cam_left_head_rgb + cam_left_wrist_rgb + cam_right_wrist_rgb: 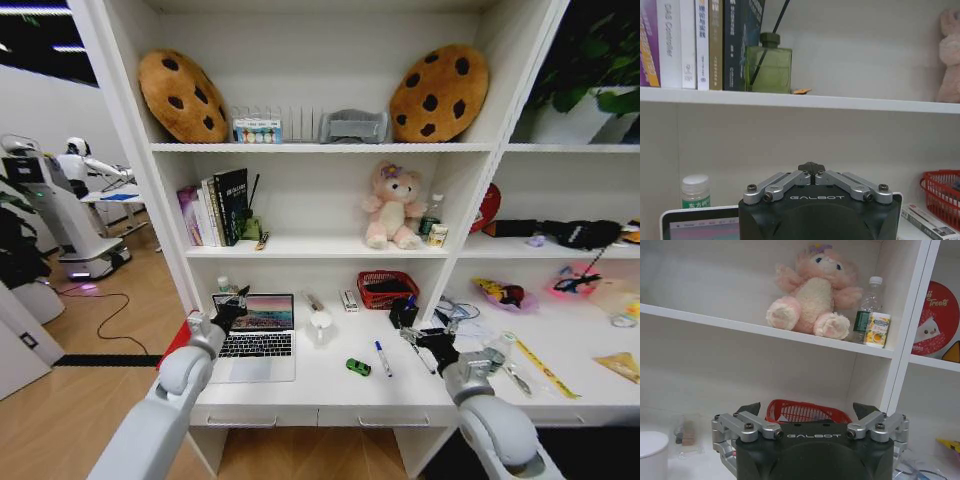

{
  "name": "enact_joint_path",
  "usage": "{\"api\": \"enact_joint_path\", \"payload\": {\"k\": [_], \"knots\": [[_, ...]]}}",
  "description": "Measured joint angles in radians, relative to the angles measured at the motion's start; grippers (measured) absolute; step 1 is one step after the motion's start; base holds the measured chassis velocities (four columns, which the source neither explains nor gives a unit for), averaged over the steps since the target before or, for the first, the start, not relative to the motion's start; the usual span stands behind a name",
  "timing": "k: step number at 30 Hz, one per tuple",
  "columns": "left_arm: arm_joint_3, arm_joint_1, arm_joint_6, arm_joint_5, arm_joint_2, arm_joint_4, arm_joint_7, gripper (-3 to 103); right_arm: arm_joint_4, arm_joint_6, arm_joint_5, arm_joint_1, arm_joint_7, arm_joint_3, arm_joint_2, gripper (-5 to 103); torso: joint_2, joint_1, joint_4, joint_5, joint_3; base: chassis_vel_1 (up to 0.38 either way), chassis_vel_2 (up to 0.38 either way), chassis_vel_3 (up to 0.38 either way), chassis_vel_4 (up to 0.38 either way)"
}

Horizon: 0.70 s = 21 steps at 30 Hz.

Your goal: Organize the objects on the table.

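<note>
While beside the laptop [256, 335], left tool [237, 300] closed, empty.

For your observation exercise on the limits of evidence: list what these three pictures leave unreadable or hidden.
- Open silver laptop: in the left wrist view the black left gripper covers most of its screen.
- Red mesh basket: contents hidden behind the right gripper in its wrist view.
- Small clear white-capped bottle: label cut off by the laptop lid.
- Book spines: titles too small in the head view.

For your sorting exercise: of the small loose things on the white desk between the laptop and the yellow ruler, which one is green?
The tiny toy car, lying just right of the laptop. The marker beside it is white with a blue cap.
</note>
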Motion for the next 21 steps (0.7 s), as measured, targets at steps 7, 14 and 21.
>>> {"api": "enact_joint_path", "payload": {"k": [7, 14, 21], "knots": [[0.036, -0.127, 0.208, -0.046, -0.018, 0.071, -0.052, 0, -0.031, -0.002, 0.026, 0.011, 0.013, 0.006, -0.039, 100, 0.000, 0.000, 0.0000, 0.0001, 0.000, 0.000, 0.000, 0.000, 0.000], [0.050, -0.187, 0.263, -0.061, -0.027, 0.101, -0.061, 0, -0.050, 0.001, 0.015, 0.014, 0.013, -0.004, -0.001, 100, 0.000, 0.000, 0.0000, 0.0001, 0.000, 0.000, 0.000, 0.000, 0.000], [0.056, -0.230, 0.336, -0.121, -0.022, 0.129, -0.092, 0, -0.052, 0.003, 0.000, 0.009, 0.013, -0.009, 0.016, 100, 0.000, 0.000, 0.0001, 0.0000, 0.000, 0.000, 0.000, 0.000, 0.000]]}}
